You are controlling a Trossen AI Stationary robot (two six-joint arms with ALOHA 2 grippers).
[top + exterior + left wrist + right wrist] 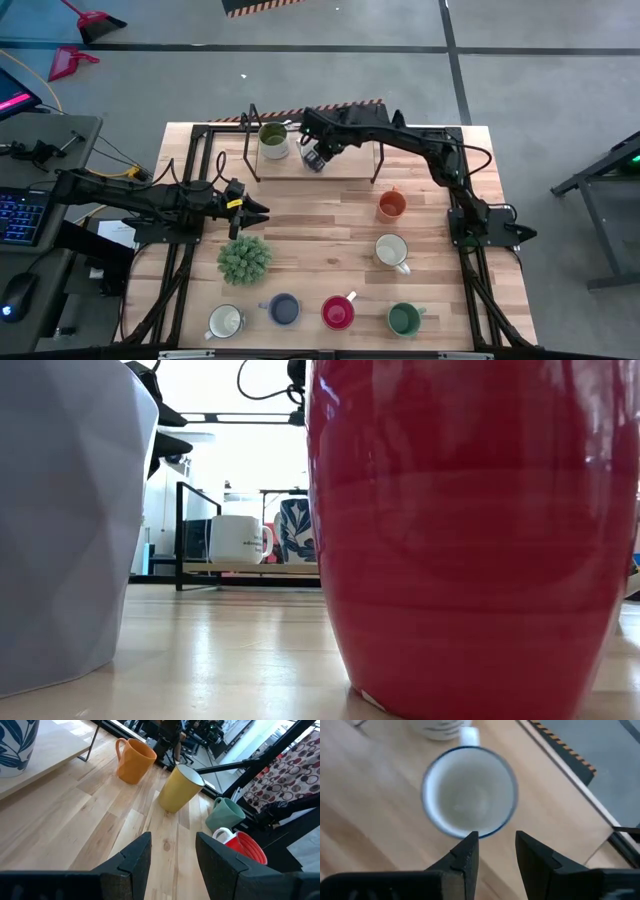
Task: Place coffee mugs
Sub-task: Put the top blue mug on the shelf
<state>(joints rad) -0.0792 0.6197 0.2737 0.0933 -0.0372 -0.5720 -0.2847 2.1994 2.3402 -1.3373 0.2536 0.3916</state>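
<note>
Hovering over the raised shelf at the table's far edge, the right claw hangs just above a blue-patterned mug, jaws part open, gripping nothing. Risk: a finger drops onto the rim, not beside it, tipping the mug into the olive-filled white mug close by. Left claw waits part open, empty, near the plant. Other mugs stand along the near side.
</note>
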